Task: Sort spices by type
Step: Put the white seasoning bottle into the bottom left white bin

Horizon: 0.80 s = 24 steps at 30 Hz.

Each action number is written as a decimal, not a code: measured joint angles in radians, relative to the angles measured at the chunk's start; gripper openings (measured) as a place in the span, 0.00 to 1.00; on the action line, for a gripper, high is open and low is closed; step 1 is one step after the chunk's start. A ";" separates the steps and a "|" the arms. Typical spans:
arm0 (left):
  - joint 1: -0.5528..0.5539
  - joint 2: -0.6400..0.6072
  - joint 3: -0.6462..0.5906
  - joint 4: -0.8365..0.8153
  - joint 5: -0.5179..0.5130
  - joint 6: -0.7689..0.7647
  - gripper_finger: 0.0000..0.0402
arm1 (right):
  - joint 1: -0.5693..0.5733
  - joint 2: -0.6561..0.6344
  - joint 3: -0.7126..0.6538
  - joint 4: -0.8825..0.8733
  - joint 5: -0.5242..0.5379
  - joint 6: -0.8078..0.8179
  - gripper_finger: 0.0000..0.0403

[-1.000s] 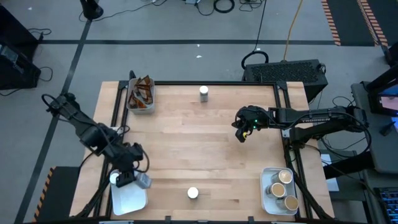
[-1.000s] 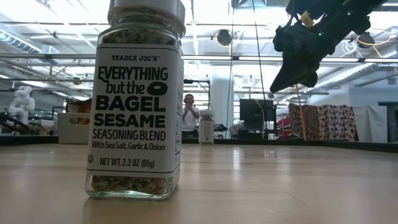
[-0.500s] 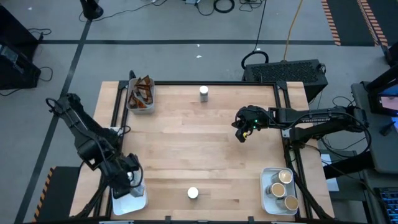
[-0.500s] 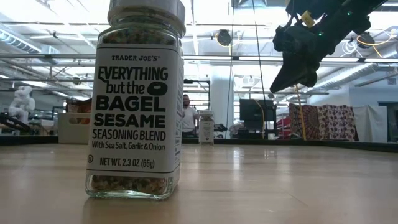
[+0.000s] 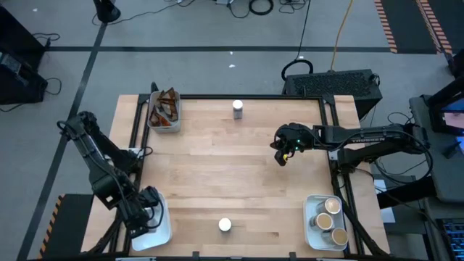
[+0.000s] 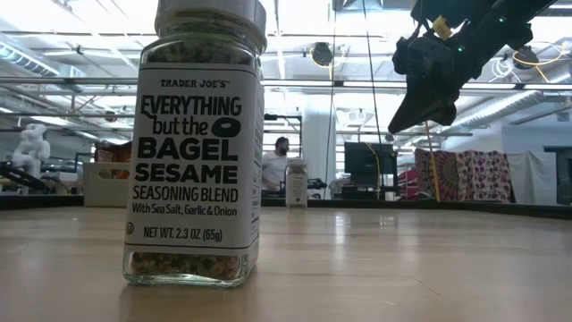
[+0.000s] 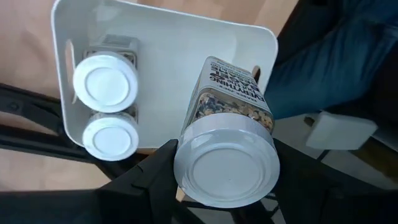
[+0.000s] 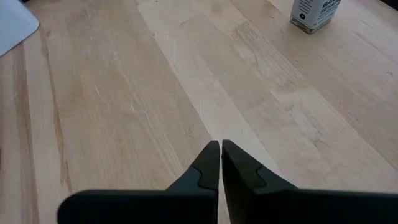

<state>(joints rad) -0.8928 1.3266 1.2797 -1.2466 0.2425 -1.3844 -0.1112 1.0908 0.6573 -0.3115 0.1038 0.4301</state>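
Observation:
My left gripper (image 5: pixel 147 212) is at the table's near left corner, over a white tray (image 5: pixel 161 233), shut on a white-lidded seasoning jar (image 7: pixel 227 155). Two more white-lidded jars (image 7: pixel 106 81) (image 7: pixel 111 137) stand upright in that tray (image 7: pixel 186 56). My right gripper (image 5: pixel 281 156) hangs shut above the table's right half, touching nothing. One white-lidded jar (image 5: pixel 237 108) stands near the far edge, another (image 5: pixel 225 225) near the near edge; this one fills the low view (image 6: pixel 197 143). My left gripper pinches the jar between its two fingers (image 7: pixel 155 177) at the lid end (image 7: pixel 186 146), one finger on each side. The jar's base points away from the wrist, toward the tray's rim. Whether the base touches the tray, I cannot tell.
A tray with dark brown sachets (image 5: pixel 164 110) sits at the far left corner. A white tray with brown-lidded jars (image 5: pixel 325 221) sits at the near right corner. Bare wood lies across the middle of the table (image 5: pixel 217 167). A person stands far off in the room (image 6: pixel 280 161).
My left gripper has carried the jar a little toward the table's near left corner, from the tray's inner edge to above the tray. The jar has stayed in the hold. My right arm has kept still.

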 joint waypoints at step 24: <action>-0.086 0.002 -0.057 0.000 0.070 -0.188 0.53 | 0.000 0.000 0.000 0.000 -0.001 -0.005 0.00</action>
<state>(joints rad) -0.9788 1.3281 1.2227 -1.2467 0.3121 -1.5721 -0.1112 1.0908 0.6571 -0.3115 0.1032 0.4249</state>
